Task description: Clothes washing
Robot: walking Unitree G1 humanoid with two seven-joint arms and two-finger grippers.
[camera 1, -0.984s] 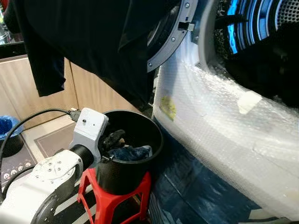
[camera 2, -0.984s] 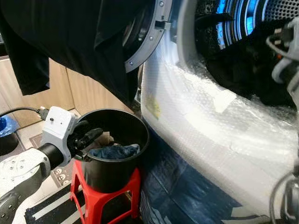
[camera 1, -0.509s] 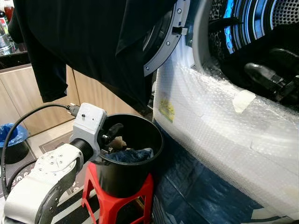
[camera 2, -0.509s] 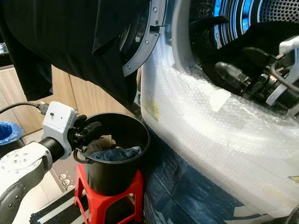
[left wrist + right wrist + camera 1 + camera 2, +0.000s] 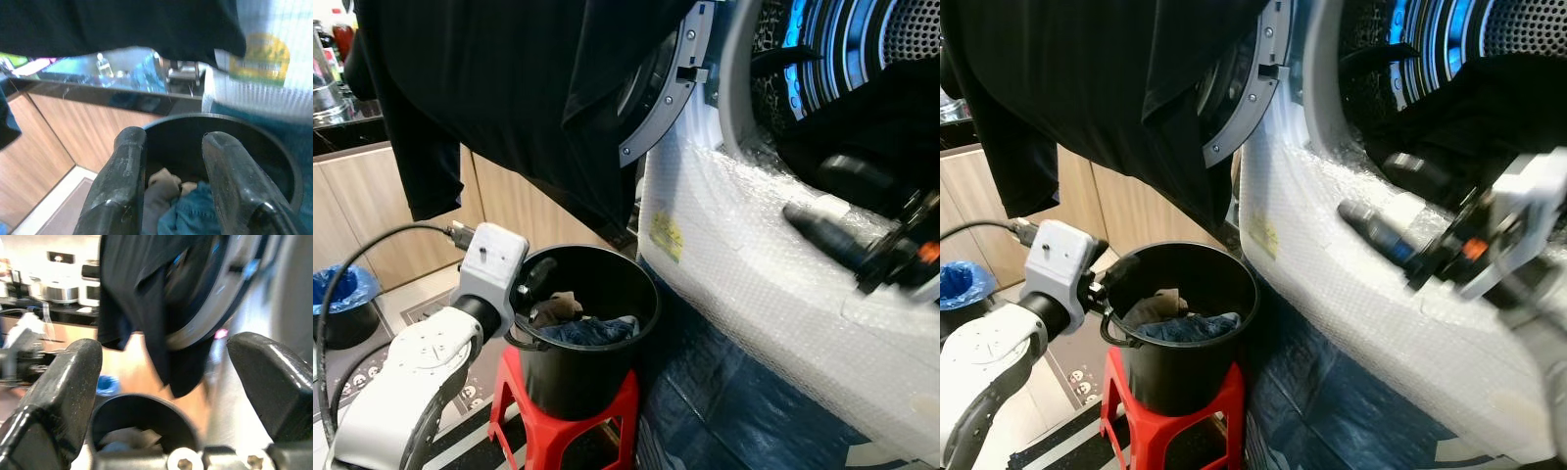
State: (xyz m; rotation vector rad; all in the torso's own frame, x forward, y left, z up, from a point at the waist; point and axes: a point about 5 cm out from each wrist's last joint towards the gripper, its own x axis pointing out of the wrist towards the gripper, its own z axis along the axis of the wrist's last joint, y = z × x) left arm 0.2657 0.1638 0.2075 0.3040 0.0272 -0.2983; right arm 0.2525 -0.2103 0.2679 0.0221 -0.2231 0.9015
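Observation:
A black bucket (image 5: pixel 589 377) stands on a red stool (image 5: pixel 524 426) in front of the washer. Blue denim (image 5: pixel 597 331) and a beige cloth (image 5: pixel 558 304) lie inside the bucket. My left gripper (image 5: pixel 536 280) hovers at the bucket's near-left rim, open and holding nothing; its wrist view looks past the fingers (image 5: pixel 124 161) onto the clothes (image 5: pixel 188 215). My right gripper (image 5: pixel 1371 186), blurred, is open in front of the drum mouth, above the bubble-wrapped washer front (image 5: pixel 773 255), pointing towards the bucket (image 5: pixel 142 416). Dark laundry (image 5: pixel 891 117) lies in the lit drum (image 5: pixel 852 44).
A black garment (image 5: pixel 519 88) hangs over the open washer door (image 5: pixel 671 98), just above the bucket. Wooden cabinets (image 5: pixel 352 220) and a blue-lined bin (image 5: pixel 337 294) are at the left. A blue sheet (image 5: pixel 734 411) covers the lower front of the washer. A black cable (image 5: pixel 372 255) runs to my left wrist.
My right gripper has come out of the drum and swung left over the washer front, still open. The left gripper stays at the bucket rim. The camera has shifted slightly.

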